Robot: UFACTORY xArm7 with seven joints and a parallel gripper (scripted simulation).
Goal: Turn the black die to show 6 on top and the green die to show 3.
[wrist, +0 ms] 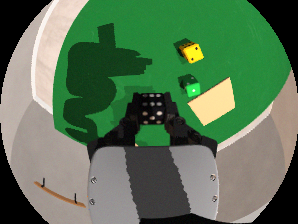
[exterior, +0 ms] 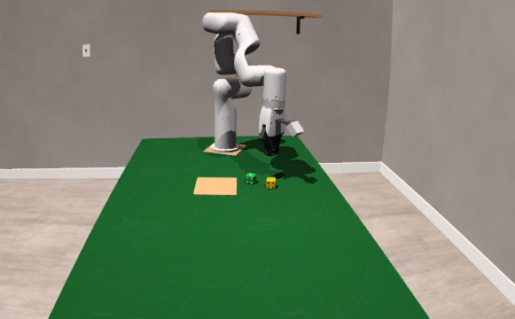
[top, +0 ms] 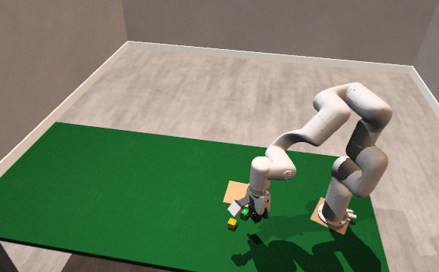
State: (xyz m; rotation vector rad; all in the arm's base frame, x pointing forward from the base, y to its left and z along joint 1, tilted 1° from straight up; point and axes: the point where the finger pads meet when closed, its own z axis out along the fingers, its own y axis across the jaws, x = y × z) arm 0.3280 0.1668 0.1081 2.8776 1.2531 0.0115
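black die [wrist: 152, 108], white pips, clamped in gripper [wrist: 152, 123].

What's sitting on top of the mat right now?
No die shows on the mat; the green die and yellow die lie beside it. The gripper holds the black die aloft.
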